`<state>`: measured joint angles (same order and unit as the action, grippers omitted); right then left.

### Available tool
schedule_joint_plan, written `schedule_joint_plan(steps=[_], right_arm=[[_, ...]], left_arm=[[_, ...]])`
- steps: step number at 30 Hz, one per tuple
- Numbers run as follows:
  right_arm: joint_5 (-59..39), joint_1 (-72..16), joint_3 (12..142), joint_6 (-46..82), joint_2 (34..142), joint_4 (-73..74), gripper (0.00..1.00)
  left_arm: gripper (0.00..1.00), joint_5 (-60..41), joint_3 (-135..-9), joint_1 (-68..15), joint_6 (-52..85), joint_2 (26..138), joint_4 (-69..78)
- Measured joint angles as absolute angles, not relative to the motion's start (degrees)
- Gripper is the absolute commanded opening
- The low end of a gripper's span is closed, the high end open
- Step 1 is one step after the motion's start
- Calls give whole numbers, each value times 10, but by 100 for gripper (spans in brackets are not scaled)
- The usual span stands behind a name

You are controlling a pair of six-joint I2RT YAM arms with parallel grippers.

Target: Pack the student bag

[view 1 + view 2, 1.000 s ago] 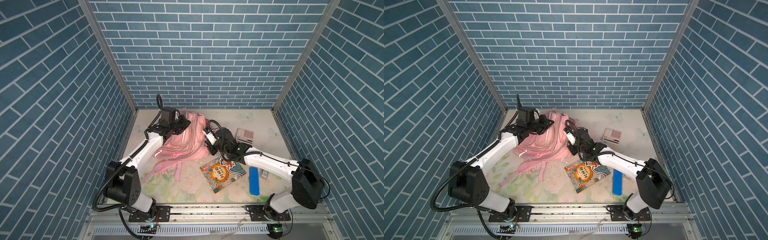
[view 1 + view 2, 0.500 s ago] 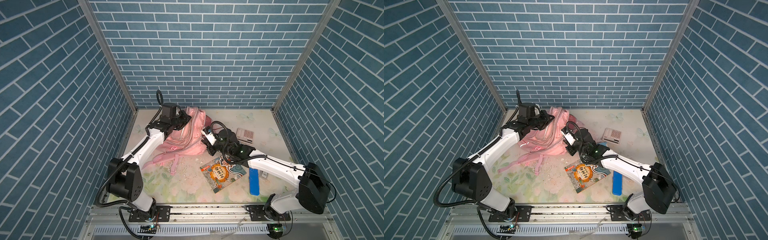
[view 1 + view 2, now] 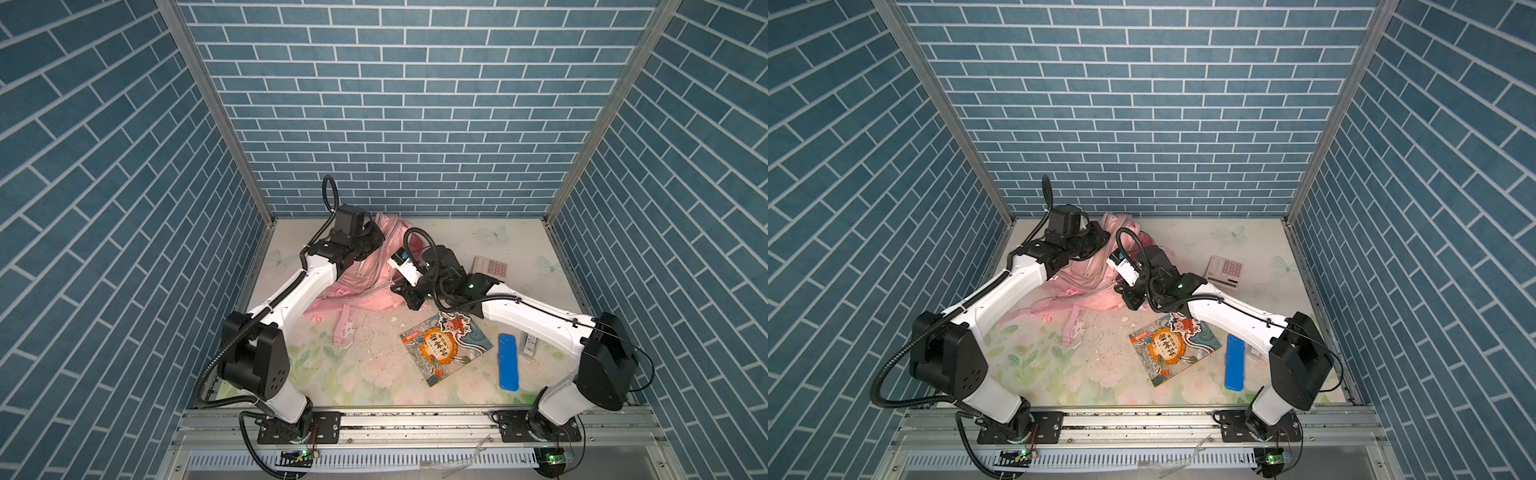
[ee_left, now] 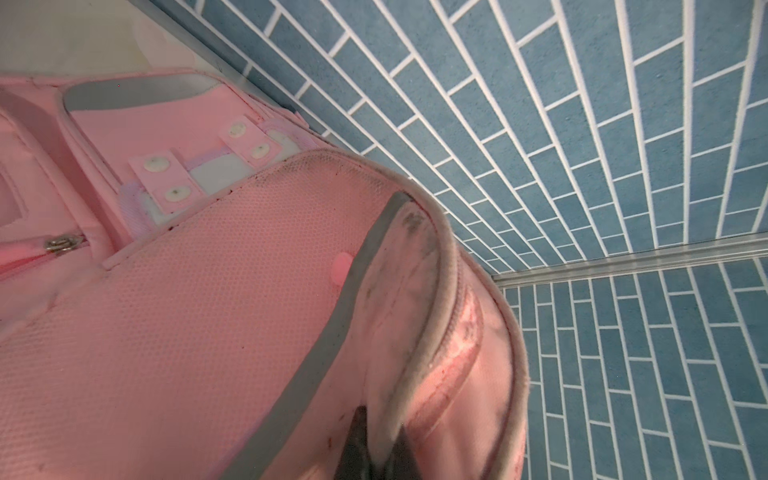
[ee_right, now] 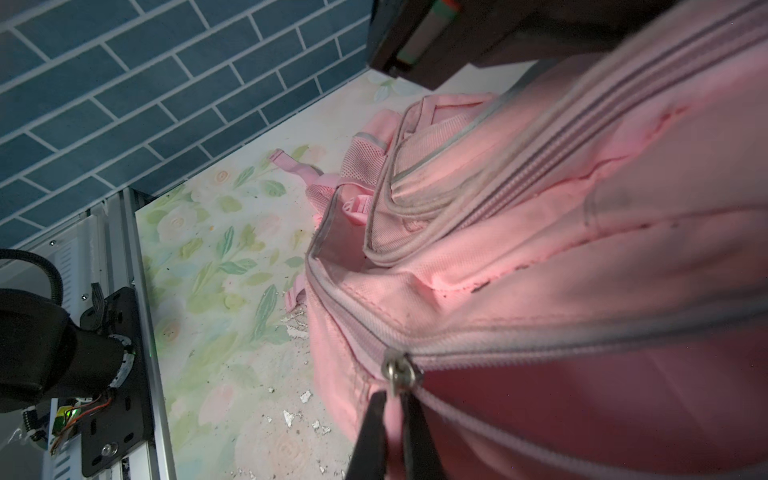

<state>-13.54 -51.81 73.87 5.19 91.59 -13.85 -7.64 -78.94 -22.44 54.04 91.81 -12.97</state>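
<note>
Bag (image 3: 361, 289) lies on the bench (image 3: 365, 374) at 11 o'clock, long axis running 1 to 7 o'clock. Left pincer (image 4: 374, 449) is clamped on its rim piping (image 4: 449, 249) at the far end; right pincer (image 5: 395, 415) is clamped on the zip pull (image 5: 398, 372) at its 4 o'clock side.

student bag (image 3: 365, 295): partly hidden | small grey item (image 3: 528, 345): too small to identify
</note>
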Motion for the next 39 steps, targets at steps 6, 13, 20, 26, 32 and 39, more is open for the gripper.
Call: schedule_joint_plan(steps=[6, 13, 20, 26, 32, 39], right_arm=[[-32, -528, 791, 108, 920, -231, 0], [9, -538, 819, 189, 921, -276, 0], [15, -540, 860, 274, 940, -322, 0], [15, -552, 833, 286, 938, -280, 0], [-2, -578, 759, 262, 942, -205, 0], [-14, -572, 729, 222, 940, -157, 0]], left_arm=[[0, -48, -795, -228, 538, 918, -123], [0, -19, -802, -241, 546, 929, -117], [0, 8, -827, -258, 548, 958, -119], [0, 17, -833, -261, 557, 964, -121], [0, 13, -854, -261, 575, 984, -117], [0, 8, -865, -259, 587, 991, -118]])
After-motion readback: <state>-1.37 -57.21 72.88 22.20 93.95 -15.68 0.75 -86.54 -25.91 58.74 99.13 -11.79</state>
